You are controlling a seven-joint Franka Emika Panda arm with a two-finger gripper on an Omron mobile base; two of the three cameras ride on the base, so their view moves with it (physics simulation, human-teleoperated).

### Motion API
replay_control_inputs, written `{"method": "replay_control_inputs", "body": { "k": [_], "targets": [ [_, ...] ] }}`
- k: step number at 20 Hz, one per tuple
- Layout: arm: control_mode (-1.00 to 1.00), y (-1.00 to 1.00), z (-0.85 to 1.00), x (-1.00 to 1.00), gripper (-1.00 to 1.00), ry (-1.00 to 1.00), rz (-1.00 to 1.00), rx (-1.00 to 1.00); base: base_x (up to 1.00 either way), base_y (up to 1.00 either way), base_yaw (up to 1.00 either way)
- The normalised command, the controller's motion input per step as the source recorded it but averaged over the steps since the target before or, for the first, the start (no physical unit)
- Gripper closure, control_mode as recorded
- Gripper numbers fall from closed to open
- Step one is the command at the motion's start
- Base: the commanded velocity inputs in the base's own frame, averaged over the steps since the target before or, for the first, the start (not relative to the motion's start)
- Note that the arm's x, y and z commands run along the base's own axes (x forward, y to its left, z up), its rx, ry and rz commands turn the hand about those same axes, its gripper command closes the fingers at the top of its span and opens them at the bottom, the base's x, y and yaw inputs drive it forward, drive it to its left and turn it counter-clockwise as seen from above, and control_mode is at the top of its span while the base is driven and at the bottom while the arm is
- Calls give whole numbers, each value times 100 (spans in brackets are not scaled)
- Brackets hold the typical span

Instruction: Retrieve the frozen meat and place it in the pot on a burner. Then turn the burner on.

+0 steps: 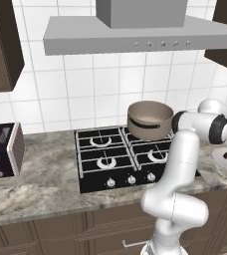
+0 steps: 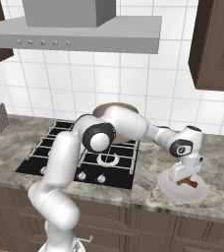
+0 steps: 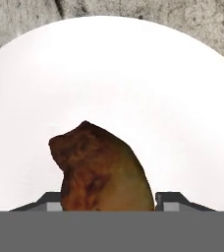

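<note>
The frozen meat, a reddish-brown lump, lies on a flat white plate on the counter right of the cooktop. My gripper is down over it, open, with one finger on each side of the lump. In the right base view the gripper hangs just above the plate, the meat beside its tips. The tan-brown pot stands on the back right burner. The front right burner is bare.
A black cooktop with silver knobs sits in the marble counter. A dark toaster stands at the far left. A grey range hood hangs above, and dark cabinets flank it.
</note>
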Motion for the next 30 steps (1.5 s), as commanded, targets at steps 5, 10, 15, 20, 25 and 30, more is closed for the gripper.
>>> {"method": "replay_control_inputs", "body": {
  "k": [5,10,15,20,25,30],
  "targets": [
    [-100,0,-1,4,100,-1,0,0,0,0,0],
    [-100,2,1,0,100,0,-1,1,0,0,0],
    [-100,13,24,-6,100,-8,-1,4,0,0,0],
    [-100,25,39,-21,100,-23,0,0,0,0,0],
    [-100,12,47,-43,100,-23,0,0,0,0,0],
    [-100,37,42,-36,100,-17,0,-1,0,0,0]
  ]
}}
